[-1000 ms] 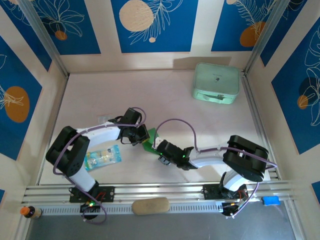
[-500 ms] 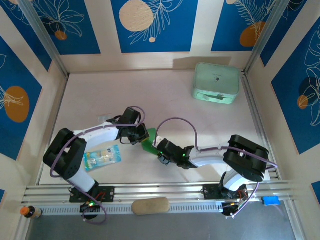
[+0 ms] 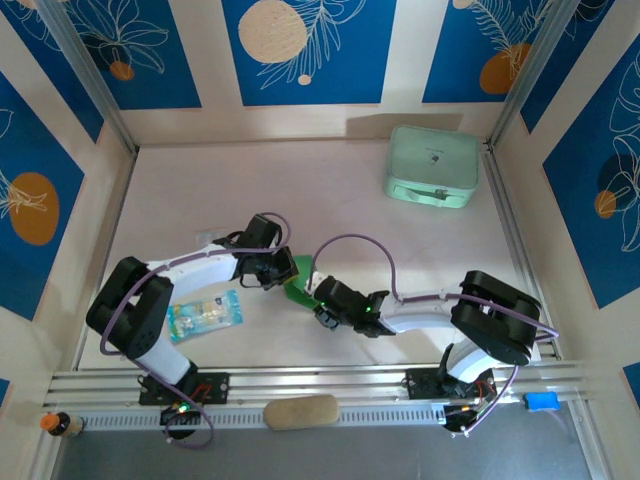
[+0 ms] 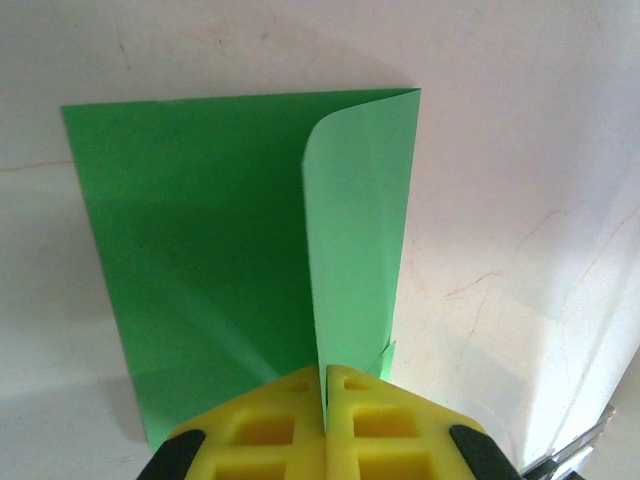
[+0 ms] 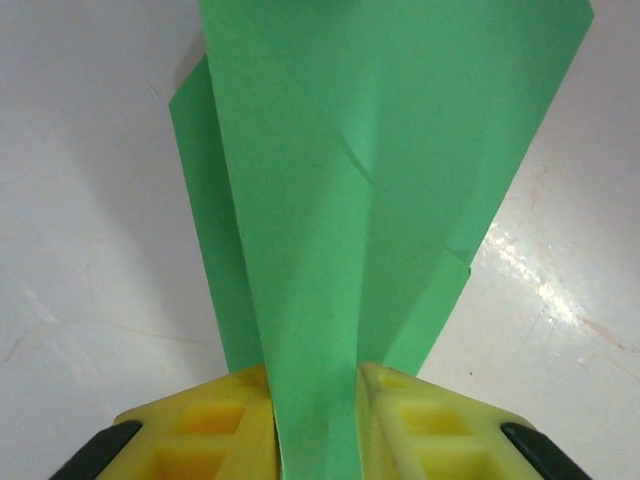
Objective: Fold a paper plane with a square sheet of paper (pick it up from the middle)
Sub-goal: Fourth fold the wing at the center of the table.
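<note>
A mint case (image 3: 432,165) lies at the far right of my table (image 3: 200,190), close to the back wall. On my left a clear packet (image 3: 205,315) with blue print lies flat. Past the near edge, a tan oblong pad (image 3: 300,411) rests on the rail. A small orange-capped bottle (image 3: 60,424) is at the left corner and a blue block (image 3: 541,401) at the right. Blue panels (image 3: 305,50) with leaf drawings wall me in.
</note>
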Robot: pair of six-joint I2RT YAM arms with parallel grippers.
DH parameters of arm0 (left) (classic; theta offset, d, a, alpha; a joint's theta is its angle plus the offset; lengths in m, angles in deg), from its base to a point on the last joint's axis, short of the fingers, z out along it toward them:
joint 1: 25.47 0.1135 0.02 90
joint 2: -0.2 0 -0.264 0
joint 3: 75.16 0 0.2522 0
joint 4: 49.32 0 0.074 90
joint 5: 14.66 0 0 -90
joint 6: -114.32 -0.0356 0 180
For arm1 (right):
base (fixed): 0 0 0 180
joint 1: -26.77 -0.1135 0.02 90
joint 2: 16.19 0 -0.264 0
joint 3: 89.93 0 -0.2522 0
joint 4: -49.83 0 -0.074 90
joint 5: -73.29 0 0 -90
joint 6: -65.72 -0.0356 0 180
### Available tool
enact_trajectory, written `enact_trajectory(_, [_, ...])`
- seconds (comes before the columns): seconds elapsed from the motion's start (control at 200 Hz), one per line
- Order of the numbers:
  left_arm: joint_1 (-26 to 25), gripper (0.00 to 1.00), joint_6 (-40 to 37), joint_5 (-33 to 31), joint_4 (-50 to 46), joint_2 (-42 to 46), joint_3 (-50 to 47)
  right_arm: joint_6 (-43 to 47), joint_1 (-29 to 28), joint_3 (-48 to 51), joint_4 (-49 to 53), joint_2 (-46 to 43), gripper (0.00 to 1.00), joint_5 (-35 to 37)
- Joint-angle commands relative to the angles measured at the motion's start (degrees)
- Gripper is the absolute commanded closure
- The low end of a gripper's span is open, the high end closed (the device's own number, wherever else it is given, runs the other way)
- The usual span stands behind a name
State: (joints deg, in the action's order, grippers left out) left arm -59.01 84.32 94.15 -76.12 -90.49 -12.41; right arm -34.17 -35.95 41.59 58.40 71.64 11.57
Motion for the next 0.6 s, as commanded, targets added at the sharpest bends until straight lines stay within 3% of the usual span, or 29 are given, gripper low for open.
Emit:
enact_trajectory(0.0, [0.49,1.0,-0.02,-1.07,-1.07,0.39,-0.16,-1.25,0.17,-1.23,0.69,-1.17,0.73,-0.06])
enact_trajectory(0.135, [0.45,1.0,0.1,-0.99,-0.94,0.44,-0.21,-1.44,0.16,-1.35,0.58,-1.0,0.74,-0.24])
enact_trajectory(0.455, [0.54,1.0,0.06,-1.4,-1.36,1.3,-0.3,-3.71,0.73,-0.58,1.02,0.06,0.88,-0.92])
enact_trajectory(0.595, [0.54,0.91,-0.32,-2.23,-2.19,2.42,-0.13,-5.35,1.84,0.4,-0.41,-0.03,0.93,-4.17])
